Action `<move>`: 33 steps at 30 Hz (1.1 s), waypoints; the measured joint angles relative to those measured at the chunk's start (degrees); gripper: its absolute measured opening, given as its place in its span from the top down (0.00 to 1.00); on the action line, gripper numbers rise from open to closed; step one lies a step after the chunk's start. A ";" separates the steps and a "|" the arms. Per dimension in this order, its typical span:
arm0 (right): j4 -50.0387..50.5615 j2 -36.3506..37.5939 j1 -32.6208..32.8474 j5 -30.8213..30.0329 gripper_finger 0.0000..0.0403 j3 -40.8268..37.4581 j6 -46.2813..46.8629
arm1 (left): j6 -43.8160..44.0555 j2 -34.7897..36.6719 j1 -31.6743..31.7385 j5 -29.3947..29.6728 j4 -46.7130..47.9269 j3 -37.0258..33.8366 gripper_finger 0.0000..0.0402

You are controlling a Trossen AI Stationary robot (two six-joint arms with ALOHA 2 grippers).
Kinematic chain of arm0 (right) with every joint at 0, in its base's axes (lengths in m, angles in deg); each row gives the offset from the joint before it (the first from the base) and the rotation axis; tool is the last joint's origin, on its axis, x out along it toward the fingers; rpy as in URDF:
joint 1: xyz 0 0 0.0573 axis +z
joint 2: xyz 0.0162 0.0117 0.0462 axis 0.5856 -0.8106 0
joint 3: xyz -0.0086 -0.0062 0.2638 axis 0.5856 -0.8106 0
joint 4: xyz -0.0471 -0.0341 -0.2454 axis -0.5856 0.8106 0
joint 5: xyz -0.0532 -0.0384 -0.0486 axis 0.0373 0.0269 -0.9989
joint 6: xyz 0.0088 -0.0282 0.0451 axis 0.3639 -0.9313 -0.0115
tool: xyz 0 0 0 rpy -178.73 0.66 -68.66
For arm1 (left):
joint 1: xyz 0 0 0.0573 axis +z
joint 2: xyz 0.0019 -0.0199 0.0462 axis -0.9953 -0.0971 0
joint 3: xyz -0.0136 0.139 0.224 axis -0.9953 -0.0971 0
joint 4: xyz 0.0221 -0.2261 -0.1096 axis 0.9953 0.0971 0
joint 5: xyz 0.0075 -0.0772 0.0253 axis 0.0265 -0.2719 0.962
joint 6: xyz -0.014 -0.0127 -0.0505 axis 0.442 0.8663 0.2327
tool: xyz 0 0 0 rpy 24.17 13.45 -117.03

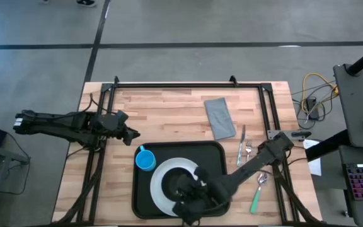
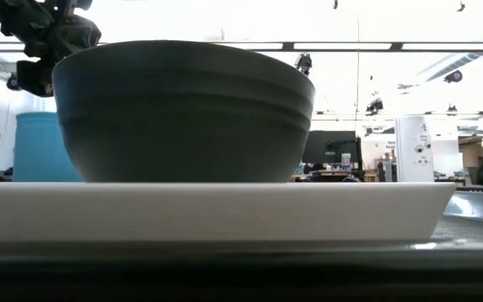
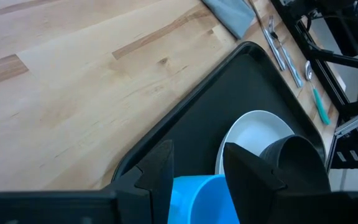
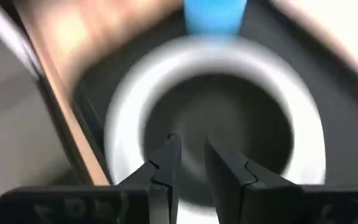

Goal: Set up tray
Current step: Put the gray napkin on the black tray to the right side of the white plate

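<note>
The black tray (image 1: 214, 157) lies at the table's near edge. On it sits a white plate (image 1: 157, 189) with a dark bowl (image 2: 183, 109) standing upright in its middle. A blue cup (image 1: 145, 159) stands in the tray's far left corner. My right gripper (image 4: 191, 146) hovers over the bowl's (image 4: 235, 130) near side, its fingers a narrow gap apart with nothing between them. My left gripper (image 3: 197, 165) is open just beyond the cup (image 3: 201, 199), toward the table's left, and clear of it.
A grey napkin (image 1: 219, 118) lies on the wood beyond the tray. A fork and knife (image 1: 242, 148) and a green-handled spoon (image 1: 258, 194) lie to the tray's right. Black frame rails (image 1: 188, 85) run along the table's far and side edges. Bare wood shows left of the tray.
</note>
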 joint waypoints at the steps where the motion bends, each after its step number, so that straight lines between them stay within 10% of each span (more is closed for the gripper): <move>1: -2.43 1.28 0.63 -5.54 0.85 0.13 0.50 | 0.00 0.00 0.00 0.00 0.00 0.00 0.70; 8: -12.17 9.00 3.36 -42.08 0.85 0.28 -10.42 | 0.02 0.00 0.00 0.00 -0.01 0.00 0.70; 14: -15.45 14.48 5.02 -48.85 0.85 0.38 -13.27 | 1.07 0.00 0.00 -0.13 0.00 0.00 0.70; 20: -18.50 14.44 3.46 -25.32 0.85 -0.23 -19.59 | 1.09 0.00 0.01 -0.22 0.00 0.00 0.70; 26: -48.01 11.65 -0.83 -0.28 0.85 -7.99 -34.52 | 1.08 -0.11 0.01 -0.24 -0.04 0.00 0.70; 33: -73.96 13.64 -7.45 9.57 0.85 -26.17 -32.53 | 1.09 -0.72 0.00 -0.26 0.00 0.00 0.70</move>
